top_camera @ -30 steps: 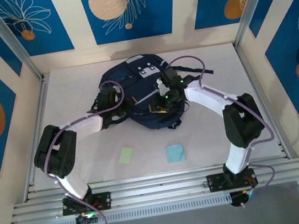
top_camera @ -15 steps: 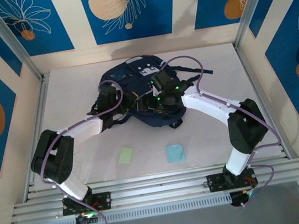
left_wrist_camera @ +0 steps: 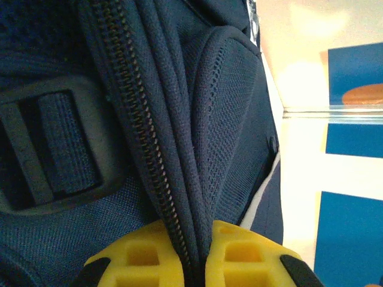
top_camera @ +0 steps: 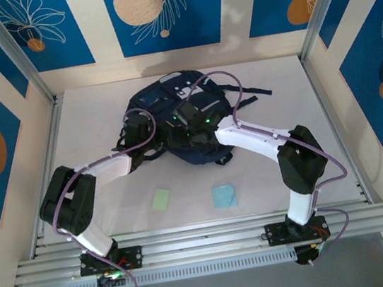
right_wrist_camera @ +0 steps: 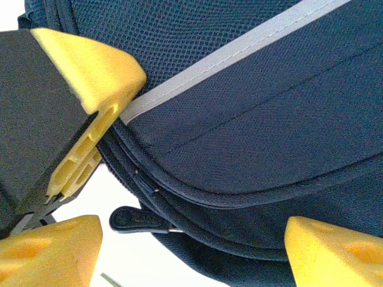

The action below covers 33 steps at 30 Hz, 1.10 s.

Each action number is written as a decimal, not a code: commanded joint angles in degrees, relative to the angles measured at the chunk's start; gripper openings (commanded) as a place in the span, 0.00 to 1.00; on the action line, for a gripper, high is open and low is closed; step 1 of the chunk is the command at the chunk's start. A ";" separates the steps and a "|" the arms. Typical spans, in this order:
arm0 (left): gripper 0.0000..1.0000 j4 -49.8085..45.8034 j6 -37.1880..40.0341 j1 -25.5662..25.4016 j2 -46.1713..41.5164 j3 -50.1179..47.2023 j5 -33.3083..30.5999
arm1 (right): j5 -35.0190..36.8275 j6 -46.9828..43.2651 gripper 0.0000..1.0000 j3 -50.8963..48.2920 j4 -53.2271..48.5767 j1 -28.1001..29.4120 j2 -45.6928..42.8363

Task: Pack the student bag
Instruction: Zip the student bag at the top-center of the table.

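Navy fabric takes up the far middle of the pale table (top_camera: 89, 129) from above: the student bag (top_camera: 163, 94) lies flat there, its small white patch towards the back wall. Both arms reach in over its near half. The left gripper (top_camera: 149, 134) is near the bag's middle. The right gripper (top_camera: 183, 124) hangs over the bag's middle, and from up here I cannot make out how its jaws stand. Nearer the arm bases, well apart from the bag, lie a green note (top_camera: 161, 199) and a blue note (top_camera: 224, 196).

From the left wrist, the left gripper (left_wrist_camera: 200, 263) has its yellow fingers (left_wrist_camera: 143, 257) pressed together on a raised fold of the student bag (left_wrist_camera: 230, 101), so the claw is closed on the cloth. The zipper (left_wrist_camera: 134, 137) runs up that fold, with a black strap buckle (left_wrist_camera: 54, 149) to its left.

From the right wrist, the right gripper (right_wrist_camera: 191, 251) stands wide open with nothing in its grasp, its yellow fingertips (right_wrist_camera: 48, 251) far apart at the lower corners. The curved edge of the student bag (right_wrist_camera: 269, 137) lies between them, crossed by a light grey stripe (right_wrist_camera: 239, 51). A black zip pull (right_wrist_camera: 134, 218) hangs off that edge. At upper left, the left gripper (right_wrist_camera: 90, 119) pinches the seam.
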 commanded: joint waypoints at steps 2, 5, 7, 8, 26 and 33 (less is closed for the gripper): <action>0.00 14.06 -2.29 -1.87 -5.61 1.42 4.07 | 10.01 0.25 0.79 0.31 1.62 -1.00 6.28; 0.00 12.63 0.09 -1.78 -6.06 1.13 4.07 | 7.75 -1.39 0.78 -2.48 3.44 -2.12 3.79; 0.00 12.22 1.31 -1.78 -5.83 0.69 4.33 | 4.80 -2.49 0.78 -5.29 5.59 -3.02 1.07; 0.00 12.08 1.85 -1.78 -5.71 0.32 4.25 | 3.07 -2.85 0.78 -6.63 6.22 -3.59 -0.28; 0.85 -6.97 19.31 1.68 -14.37 -2.20 1.06 | -2.62 -3.40 0.78 -11.38 0.76 -4.09 -9.68; 0.85 -6.67 22.01 5.42 -9.89 -0.68 0.17 | -1.88 -2.65 0.77 -7.30 -1.68 -1.15 -5.32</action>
